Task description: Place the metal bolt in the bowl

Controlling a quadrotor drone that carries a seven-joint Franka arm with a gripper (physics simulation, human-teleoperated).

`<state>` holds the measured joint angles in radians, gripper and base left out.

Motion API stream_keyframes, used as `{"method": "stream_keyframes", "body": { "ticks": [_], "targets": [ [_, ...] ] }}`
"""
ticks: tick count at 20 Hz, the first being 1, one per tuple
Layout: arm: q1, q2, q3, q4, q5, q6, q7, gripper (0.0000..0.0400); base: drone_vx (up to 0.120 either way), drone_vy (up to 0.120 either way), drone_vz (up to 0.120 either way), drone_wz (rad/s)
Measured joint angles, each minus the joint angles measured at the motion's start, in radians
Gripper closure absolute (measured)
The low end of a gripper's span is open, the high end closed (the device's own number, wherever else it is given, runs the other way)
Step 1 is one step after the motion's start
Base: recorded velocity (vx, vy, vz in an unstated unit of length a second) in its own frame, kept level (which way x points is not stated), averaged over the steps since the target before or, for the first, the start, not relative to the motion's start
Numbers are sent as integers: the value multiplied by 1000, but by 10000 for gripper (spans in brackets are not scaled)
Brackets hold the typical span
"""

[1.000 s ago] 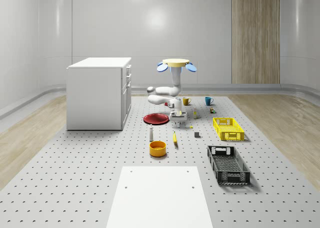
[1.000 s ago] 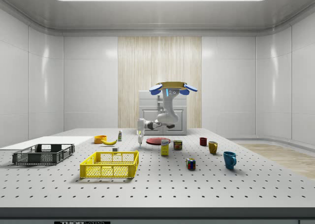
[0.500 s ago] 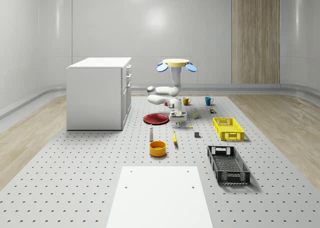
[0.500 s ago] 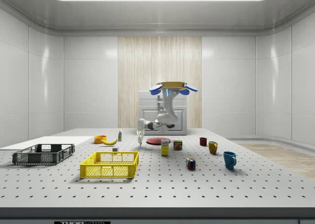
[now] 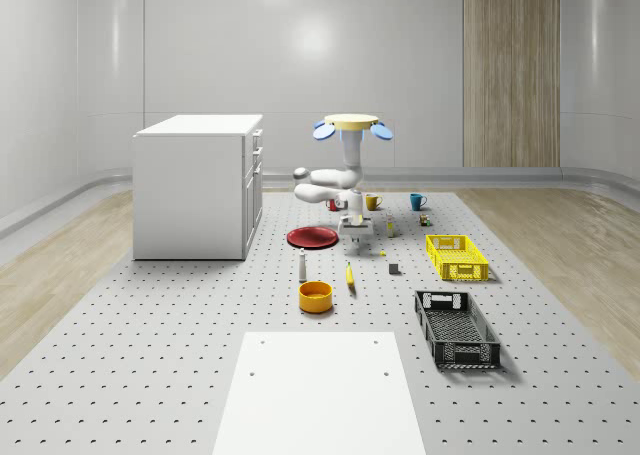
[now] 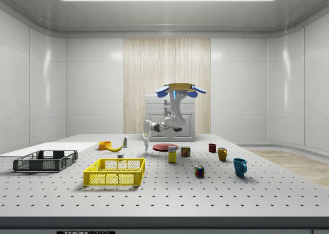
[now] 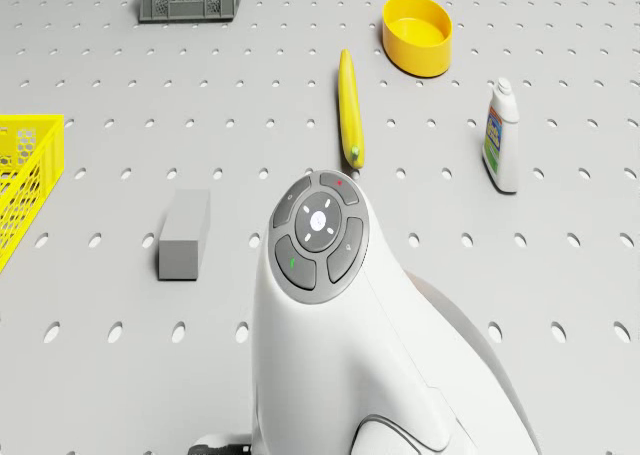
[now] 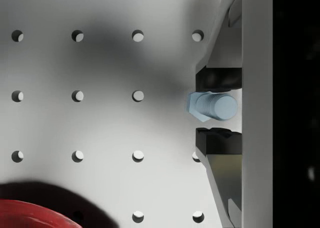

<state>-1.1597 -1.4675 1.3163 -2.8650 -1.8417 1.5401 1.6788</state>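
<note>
The drone (image 5: 351,125) hovers above the middle of the perforated table (image 5: 180,355), its arm folded down. The gripper (image 8: 218,107) hangs off the surface beside the red plate (image 5: 312,237), its fingers (image 8: 218,140) clamped on the bolt (image 8: 212,106). The yellow bowl (image 5: 315,296) sits nearer the table's front edge, well apart, past the banana (image 7: 349,107).

The counter (image 5: 150,355) is pale grey, dotted with a regular grid of dark holes. The bolt (image 8: 211,106) is light steel-blue; the pads (image 8: 218,140) of the tool (image 8: 218,107) are black on white fingers. The bowl (image 7: 417,34) is yellow-orange, the banana (image 7: 349,106) yellow, the plate (image 5: 312,237) red. One crate (image 5: 456,256) is yellow mesh, another (image 5: 456,328) black. The drone (image 5: 352,127) is tan with blue rotors.
</note>
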Motion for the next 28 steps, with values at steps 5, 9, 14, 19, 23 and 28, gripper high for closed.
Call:
{"method": "stream_keyframes", "body": {
  "ticks": [5,9,14,19,23,28],
  "targets": [
    [-1,-6,13,-2,15,2,1,299,120,-120,120,0],
    [-3,-12,18,-2,20,6,2,300,120,-10,120,0],
    [-4,-18,20,-2,25,12,3,300,120,-80,88,0],
    [-6,-25,22,-2,28,18,5,300,120,-72,0,0],
    [-7,-30,23,-2,30,22,6,300,120,-90,0,0],
    [-9,-35,24,-1,32,28,7,300,120,-72,0,0]
  ]
}}
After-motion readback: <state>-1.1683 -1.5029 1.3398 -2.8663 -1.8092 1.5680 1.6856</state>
